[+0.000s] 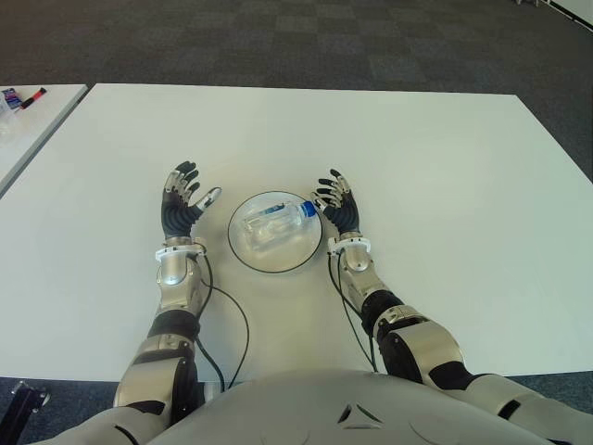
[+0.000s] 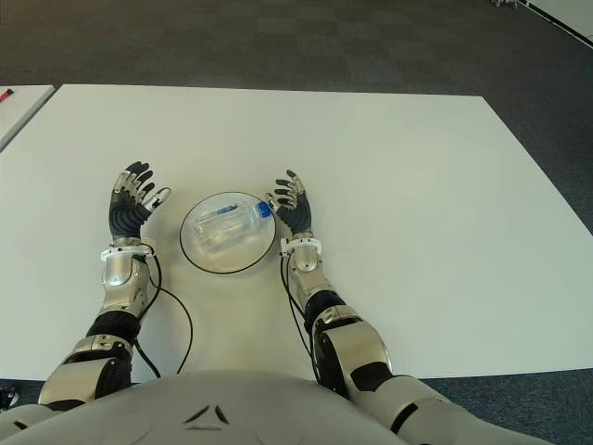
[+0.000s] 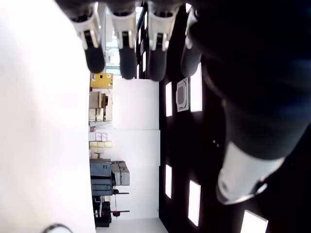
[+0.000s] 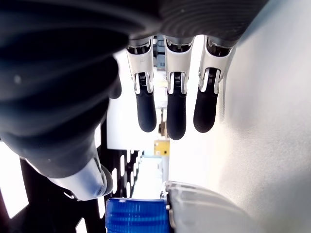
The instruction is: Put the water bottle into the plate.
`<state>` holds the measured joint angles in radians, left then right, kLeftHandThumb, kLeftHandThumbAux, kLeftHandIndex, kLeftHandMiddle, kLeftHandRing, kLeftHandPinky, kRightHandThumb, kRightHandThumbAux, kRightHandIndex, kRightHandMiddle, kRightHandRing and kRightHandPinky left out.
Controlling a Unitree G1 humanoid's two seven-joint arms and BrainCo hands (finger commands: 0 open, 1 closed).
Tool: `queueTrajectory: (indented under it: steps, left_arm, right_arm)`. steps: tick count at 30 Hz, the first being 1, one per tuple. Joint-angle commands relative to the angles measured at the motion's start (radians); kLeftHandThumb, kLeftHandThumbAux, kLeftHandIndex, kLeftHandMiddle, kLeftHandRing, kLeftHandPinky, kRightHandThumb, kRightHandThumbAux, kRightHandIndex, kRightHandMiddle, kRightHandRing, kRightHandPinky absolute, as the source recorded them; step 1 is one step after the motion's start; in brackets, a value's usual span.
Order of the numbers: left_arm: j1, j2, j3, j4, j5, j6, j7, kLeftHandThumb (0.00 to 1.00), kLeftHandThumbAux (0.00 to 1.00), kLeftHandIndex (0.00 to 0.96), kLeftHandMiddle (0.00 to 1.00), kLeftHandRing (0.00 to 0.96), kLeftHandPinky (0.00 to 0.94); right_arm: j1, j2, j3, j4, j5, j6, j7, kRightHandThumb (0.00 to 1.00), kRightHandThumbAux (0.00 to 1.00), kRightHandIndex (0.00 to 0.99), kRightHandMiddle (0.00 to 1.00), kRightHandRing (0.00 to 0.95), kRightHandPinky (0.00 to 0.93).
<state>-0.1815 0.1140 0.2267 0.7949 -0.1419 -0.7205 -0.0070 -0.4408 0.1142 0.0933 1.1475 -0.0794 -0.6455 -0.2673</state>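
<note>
Both my arms reach forward, forearms roughly parallel, wrists straight. My left hand [image 1: 182, 201] is palm-inward, fingers [image 3: 127, 48] spread and extended, thumb out to the side, holding nothing. My right hand [image 1: 338, 199] mirrors it: fingers [image 4: 176, 114] straight and splayed, thumb apart, nothing gripped. Cables trail along both forearms toward my torso.

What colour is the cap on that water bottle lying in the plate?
Blue. The water bottle cap shows best in the right wrist view, close up.
</note>
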Motion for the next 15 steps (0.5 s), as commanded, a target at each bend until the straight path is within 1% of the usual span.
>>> queueTrajectory:
  steps: [1,7,11,15]
  left_arm:
    - [0.003,-0.011,0.004,0.014,-0.005,0.033,-0.006,0.000,0.830,0.216,0.223,0.210,0.240]
    - [0.008,-0.016,-0.002,-0.008,0.007,0.085,0.010,0.000,0.832,0.239,0.256,0.237,0.244]
    - [0.021,-0.023,-0.007,-0.042,0.005,0.135,0.009,0.000,0.849,0.238,0.249,0.226,0.220]
    - [0.036,-0.036,-0.007,-0.083,-0.009,0.173,0.002,0.000,0.867,0.239,0.245,0.223,0.218]
  right_arm:
    - [0.003,0.132,-0.006,0.038,0.007,0.048,-0.001,0.209,0.800,0.111,0.277,0.303,0.338]
    - [0.005,0.130,-0.003,0.036,0.005,0.048,-0.001,0.204,0.808,0.108,0.269,0.295,0.328]
    - [0.005,0.129,-0.003,0.036,0.007,0.051,0.000,0.188,0.817,0.102,0.265,0.295,0.332]
    - [0.005,0.131,-0.004,0.037,0.006,0.044,-0.007,0.178,0.815,0.100,0.264,0.294,0.329]
